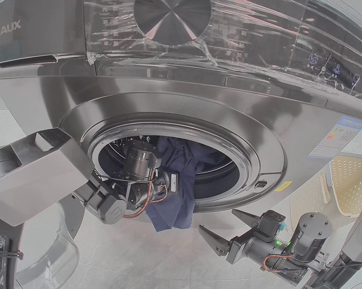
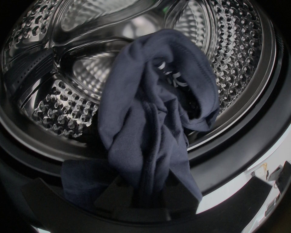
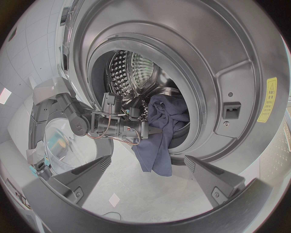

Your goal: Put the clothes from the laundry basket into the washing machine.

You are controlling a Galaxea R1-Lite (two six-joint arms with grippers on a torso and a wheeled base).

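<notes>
A dark navy garment (image 1: 182, 169) hangs out of the washing machine's drum opening (image 1: 240, 158), its lower end draped over the rim toward the floor. My left gripper (image 3: 155, 131) sits at the mouth of the drum, shut on the garment (image 3: 165, 121). In the left wrist view the cloth (image 2: 145, 115) bunches up between the dark fingers (image 2: 118, 194), with the perforated steel drum (image 2: 60, 106) behind it. My right gripper (image 1: 216, 220) is open and holds nothing, low in front of the machine, to the right of the hanging cloth. The cream laundry basket (image 1: 355, 181) stands at the right.
The machine's round glass door (image 1: 45, 256) is swung open at the left, below my left arm. Pale tiled floor (image 1: 165, 271) lies in front of the machine. The control panel with its large dial (image 1: 172, 9) is above the opening.
</notes>
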